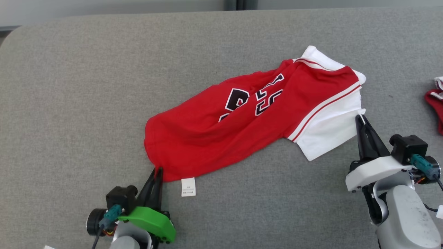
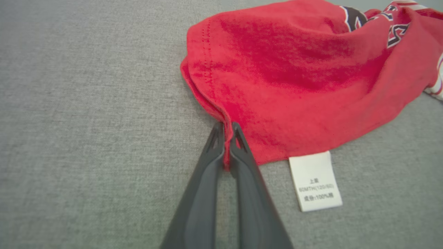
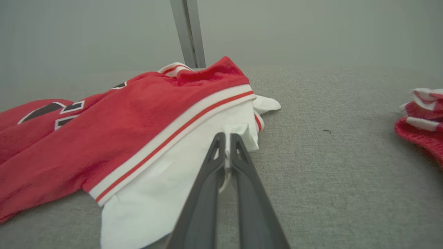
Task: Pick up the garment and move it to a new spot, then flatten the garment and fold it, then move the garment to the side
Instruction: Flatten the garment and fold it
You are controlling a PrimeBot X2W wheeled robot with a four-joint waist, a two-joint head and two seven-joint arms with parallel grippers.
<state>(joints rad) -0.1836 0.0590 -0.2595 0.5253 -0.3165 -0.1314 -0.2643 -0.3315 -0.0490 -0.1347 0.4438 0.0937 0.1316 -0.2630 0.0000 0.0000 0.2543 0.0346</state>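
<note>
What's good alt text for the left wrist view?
The left gripper, shut, pinches the hem corner of a rumpled red garment lying on a grey fabric surface. A white care label lies flat beside the hem.

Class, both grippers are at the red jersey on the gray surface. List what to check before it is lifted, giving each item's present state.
1. Left gripper shut on the red hem of the jersey: ok.
2. Right gripper shut on its white edge: ok.
3. Jersey lying flat: not ok, bunched.
4. Care label free of the fingers: ok.
5. Other red-and-white garment apart from the jersey: ok.
6. Layers pinched: cannot tell.
</note>
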